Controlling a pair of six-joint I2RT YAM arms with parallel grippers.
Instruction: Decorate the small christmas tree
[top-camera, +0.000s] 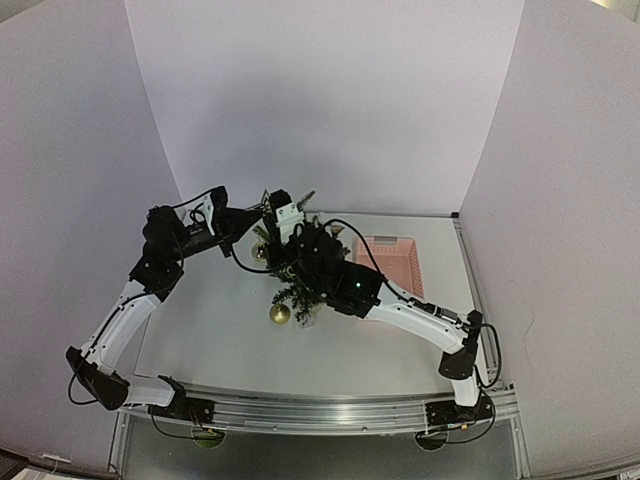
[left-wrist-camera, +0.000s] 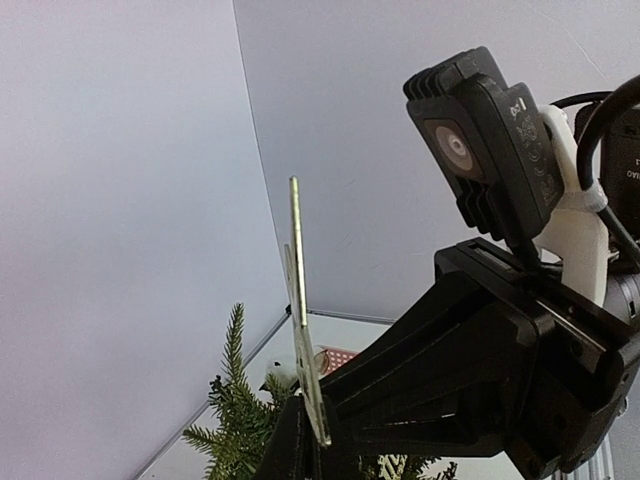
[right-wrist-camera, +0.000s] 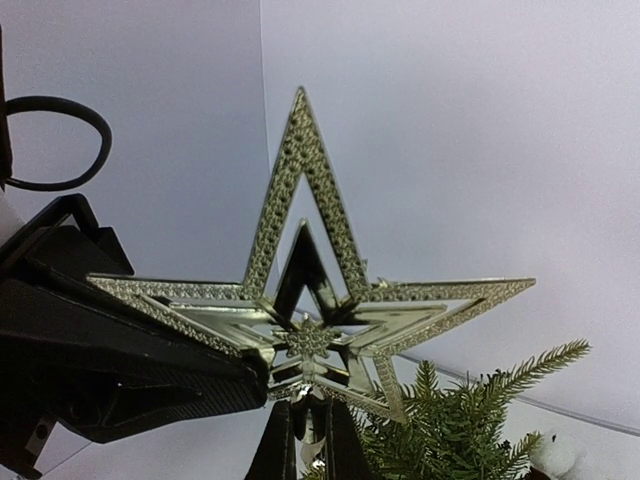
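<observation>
Bases of both arms sit at the near edge of the counter (top-camera: 220, 330). Each arm bends at the elbow and reaches inward, so the left end effector (top-camera: 258, 212) and the right end effector (right-wrist-camera: 310, 432) meet tip to tip. The right one's fingers stand clamped on the lower stem of a gold star (right-wrist-camera: 308, 340), which is upright and broadside to its camera. Whether the left one grips the star or only touches it cannot be told. Just below both stands the small christmas tree (top-camera: 290, 290), dark green and bristly, with a gold ball (top-camera: 279, 313) at its lowest branches. A pink basket (top-camera: 392, 262) lies to their right.
</observation>
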